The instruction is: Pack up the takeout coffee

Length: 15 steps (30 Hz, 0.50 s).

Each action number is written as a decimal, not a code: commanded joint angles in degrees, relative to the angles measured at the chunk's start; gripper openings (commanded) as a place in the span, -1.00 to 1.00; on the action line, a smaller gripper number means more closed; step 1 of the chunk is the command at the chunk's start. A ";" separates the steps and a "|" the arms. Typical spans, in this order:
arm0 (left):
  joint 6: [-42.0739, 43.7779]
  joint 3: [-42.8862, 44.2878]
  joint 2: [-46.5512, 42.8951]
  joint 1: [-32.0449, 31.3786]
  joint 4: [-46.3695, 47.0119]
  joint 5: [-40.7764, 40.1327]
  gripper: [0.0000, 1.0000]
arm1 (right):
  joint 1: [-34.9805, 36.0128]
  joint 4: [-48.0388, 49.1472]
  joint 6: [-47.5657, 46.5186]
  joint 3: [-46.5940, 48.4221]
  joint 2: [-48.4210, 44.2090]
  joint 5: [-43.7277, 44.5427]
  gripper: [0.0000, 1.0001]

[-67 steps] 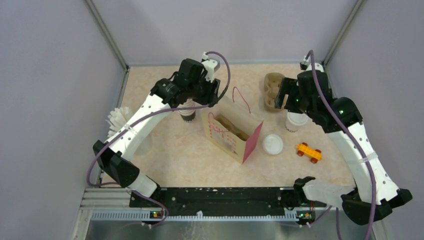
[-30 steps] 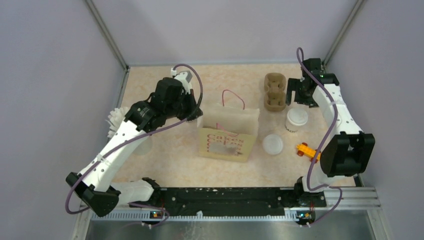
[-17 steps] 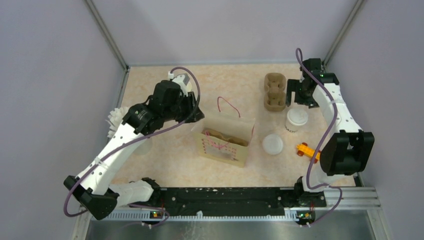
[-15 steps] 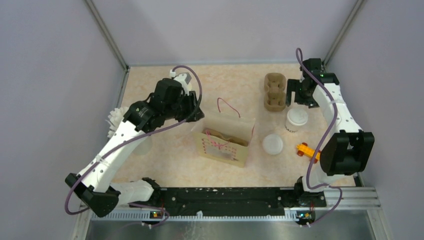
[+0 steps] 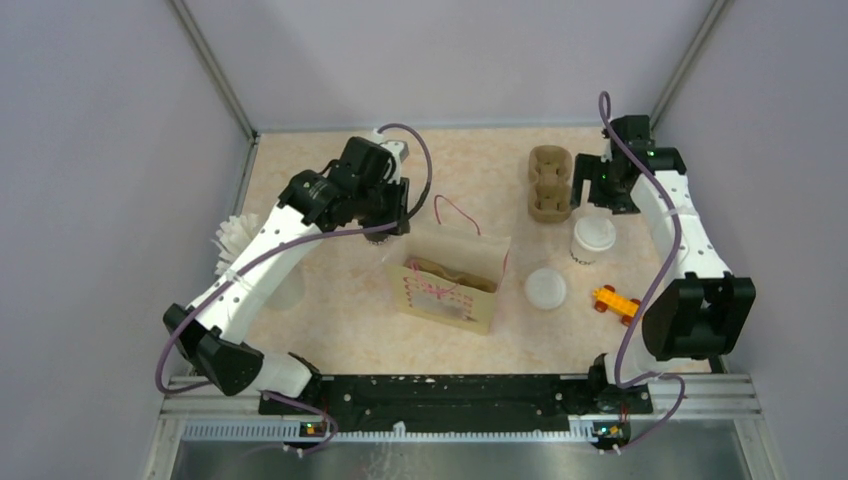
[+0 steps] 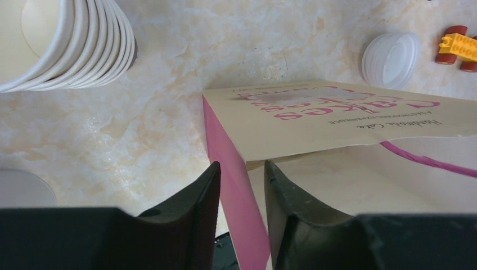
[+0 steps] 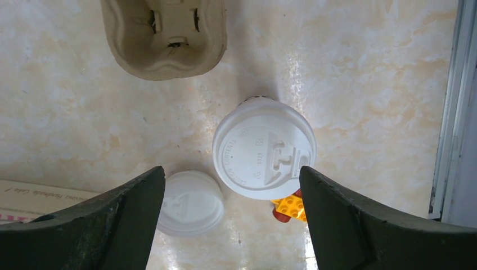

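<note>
I see the bag (image 5: 450, 285) at centre — takeout coffee (image 5: 593, 236) to its right, carrier (image 5: 547, 185) behind that, loose lid (image 5: 545, 288) and toy brick (image 5: 616, 304) in front, stacked cups (image 5: 233, 243) just behind the bag's left side.

We see a tabletop (image 5: 330, 300) marbled in cream and peach. The paper bag (image 5: 445, 300) is cream, with pink lettering, a pink side panel and pink handles. At its two o'clock the takeout coffee (image 5: 593, 238) is white under a white lid. The cup carrier (image 5: 547, 183) at one o'clock is brown. The toy brick (image 5: 616, 303) at three o'clock is yellow on red wheels.
</note>
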 commanded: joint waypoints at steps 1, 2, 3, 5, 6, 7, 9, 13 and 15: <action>1.40 2.31 1.38 0.23 -0.96 0.72 -0.28 | -0.39 1.08 1.39 3.14 -2.91 -2.66 0.74; 1.33 2.38 1.39 0.20 -0.41 0.61 -0.40 | -0.36 1.16 1.38 3.34 -3.07 -2.90 0.73; 1.31 2.59 1.40 0.28 0.17 0.64 -0.55 | -0.34 1.20 1.42 3.46 -3.29 -2.94 0.73; 1.03 3.18 1.36 0.21 1.68 1.49 -0.84 | -0.36 1.40 1.49 3.65 -3.54 -2.70 0.73; 0.78 3.31 1.24 0.25 2.83 2.53 -0.95 | -0.38 1.65 1.51 3.73 -3.67 -2.60 0.72; 0.36 3.41 1.08 0.23 4.26 3.37 -1.00 | -0.38 1.83 1.62 3.86 -3.66 -2.52 0.72; -1.47 3.75 0.59 0.26 6.97 3.46 -1.00 | -0.34 1.86 1.54 4.69 -3.36 -2.28 0.72; -5.94 1.29 -2.41 0.39 13.91 0.33 -1.00 | -0.38 1.85 1.44 6.54 -2.64 -1.46 0.72; -8.25 -2.71 -4.86 0.53 18.73 -1.25 -1.00 | -0.34 2.52 1.34 6.27 -2.58 -0.79 0.72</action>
